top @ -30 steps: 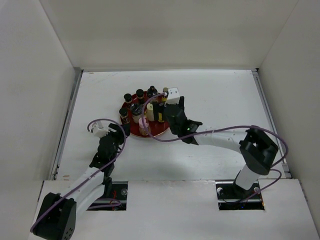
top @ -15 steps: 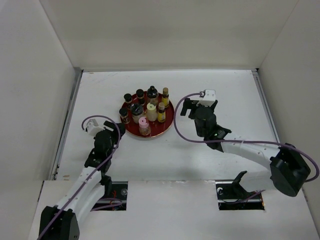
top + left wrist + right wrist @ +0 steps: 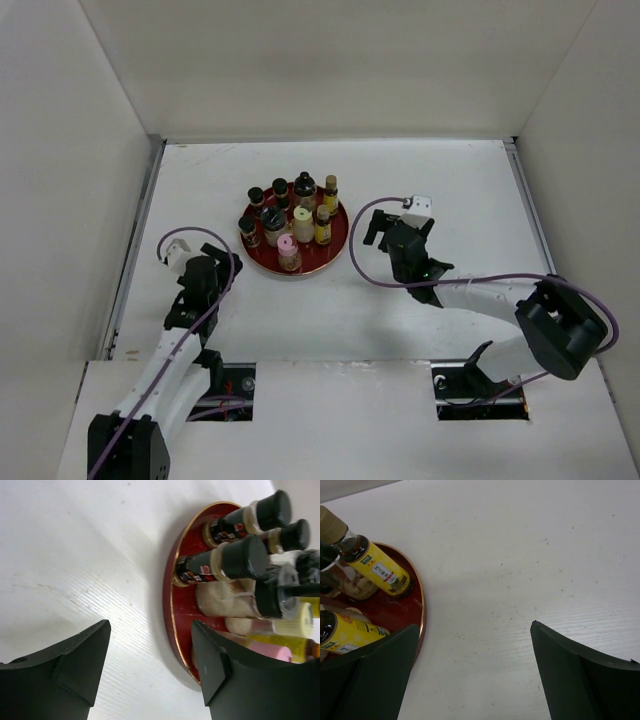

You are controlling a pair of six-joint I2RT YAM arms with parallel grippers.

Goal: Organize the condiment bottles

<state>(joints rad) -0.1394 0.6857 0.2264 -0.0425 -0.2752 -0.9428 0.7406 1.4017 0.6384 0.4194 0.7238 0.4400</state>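
1. We see the condiment bottles [image 3: 293, 220] gathered on a red round tray [image 3: 316, 263], which lies on the white desk [image 3: 450, 180] a little left of its middle.
2. From above, the bottles look upright and closely packed. Most have dark caps.
3. At the near edge of the tray stands a pink-capped bottle [image 3: 287, 250]. Behind it, in the middle of the group, we find a cream-white bottle [image 3: 303, 223], and just to its right a yellow-labelled bottle [image 3: 323, 226].
4. A slimmer bottle with a tan cap [image 3: 330, 188] stands at the far right of the tray. The right wrist view shows brown contents above its yellow label.
5. The left wrist view shows two dark-capped jars [image 3: 225, 560] at the tray's rim, with pale and brown contents and dark labels.
6. The left pincer [image 3: 150, 630] is spread wide and grips nothing. It sits low over the desk, on the near left of the tray and apart from it, pointing towards the bottles.
7. The right pincer [image 3: 474, 626] is also spread wide and empty. It is just to the right of the tray, with bare desk between its fingers. We see no contact with the rim or with any bottle.
8. A purple cable [image 3: 365, 262] loops along each arm.
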